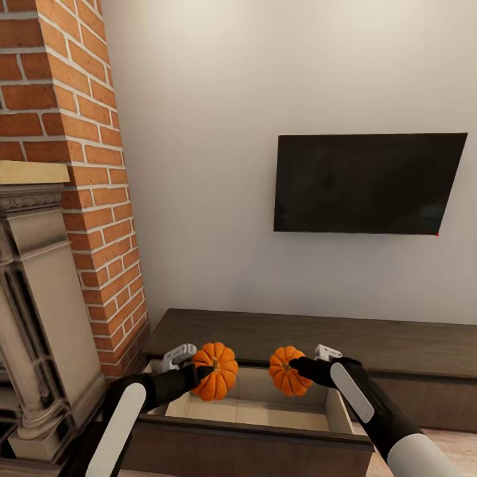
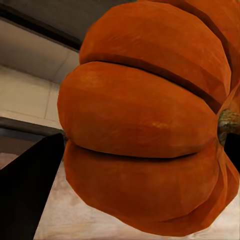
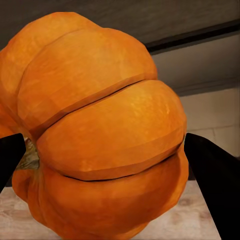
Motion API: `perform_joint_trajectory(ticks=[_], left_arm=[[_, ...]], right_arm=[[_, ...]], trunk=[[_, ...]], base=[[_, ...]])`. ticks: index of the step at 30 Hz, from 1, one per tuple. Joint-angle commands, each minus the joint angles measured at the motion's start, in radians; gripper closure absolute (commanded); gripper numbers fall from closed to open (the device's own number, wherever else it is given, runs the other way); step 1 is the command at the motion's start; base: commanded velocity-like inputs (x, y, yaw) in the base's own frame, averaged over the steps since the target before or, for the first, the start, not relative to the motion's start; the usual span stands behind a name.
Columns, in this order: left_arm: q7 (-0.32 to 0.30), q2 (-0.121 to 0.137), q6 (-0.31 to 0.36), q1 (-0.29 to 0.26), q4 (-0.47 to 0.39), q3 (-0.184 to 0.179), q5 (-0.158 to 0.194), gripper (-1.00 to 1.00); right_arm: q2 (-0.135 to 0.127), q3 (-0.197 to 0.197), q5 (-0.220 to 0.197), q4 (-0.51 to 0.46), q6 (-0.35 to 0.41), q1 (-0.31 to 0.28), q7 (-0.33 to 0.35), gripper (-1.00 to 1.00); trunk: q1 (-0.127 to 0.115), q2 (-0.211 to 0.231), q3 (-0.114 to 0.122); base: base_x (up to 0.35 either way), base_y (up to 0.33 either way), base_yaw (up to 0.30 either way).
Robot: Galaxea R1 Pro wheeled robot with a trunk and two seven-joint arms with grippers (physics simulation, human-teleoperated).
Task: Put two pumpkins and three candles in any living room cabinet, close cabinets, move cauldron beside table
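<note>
Each tool clamps a pumpkin, left tool on the larger pumpkin, right tool on the smaller pumpkin, both above the open drawer; better lowered inside before release, well apart.

Home living rm; wall-mounted TV, brick chimney w/ fireplace surround, low wood TV cabinet

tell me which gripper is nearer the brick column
Left. The left gripper, shut on the larger pumpkin, hangs over the open drawer nearest the brick column; the right gripper is farther away.
</note>
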Motion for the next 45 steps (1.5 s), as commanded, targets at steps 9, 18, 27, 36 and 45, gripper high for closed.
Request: perform_joint_trajectory(ticks=[9, 18, 27, 36, 45], left_arm=[[0.038, -0.004, -0.05, -0.001, -0.001, -0.051, -0.052, 1.0], [0.037, -0.003, -0.051, -0.001, -0.002, -0.052, -0.055, 1.0], [0.03, -0.002, -0.051, -0.001, -0.004, -0.052, -0.055, 1.0], [0.026, 0.001, -0.05, -0.001, -0.004, -0.051, -0.055, 1.0], [0.024, 0.004, -0.05, -0.001, -0.004, -0.051, -0.055, 1.0]], right_arm=[[0.008, 0.004, 0.034, -0.004, -0.004, -0.001, -0.01, 1.0], [0.01, 0.0, 0.039, -0.014, -0.004, -0.001, -0.009, 1.0], [0.01, 0.0, 0.039, -0.017, -0.004, -0.001, -0.008, 1.0], [0.01, 0.001, 0.038, -0.018, -0.004, -0.001, -0.008, 1.0], [0.01, 0.001, 0.039, -0.017, -0.005, -0.001, -0.008, 1.0]], trunk=[[0.0, -0.001, -0.001], [0.0, -0.001, 0.001], [0.0, -0.001, 0.002], [0.0, -0.001, 0.002], [0.0, -0.001, 0.005]], base=[[0.0, 0.0, 0.0], [0.0, 0.142, -0.109], [0.0, 0.047, -0.042], [0.03, 0.107, -0.001], [0.108, 0.044, -0.021]])
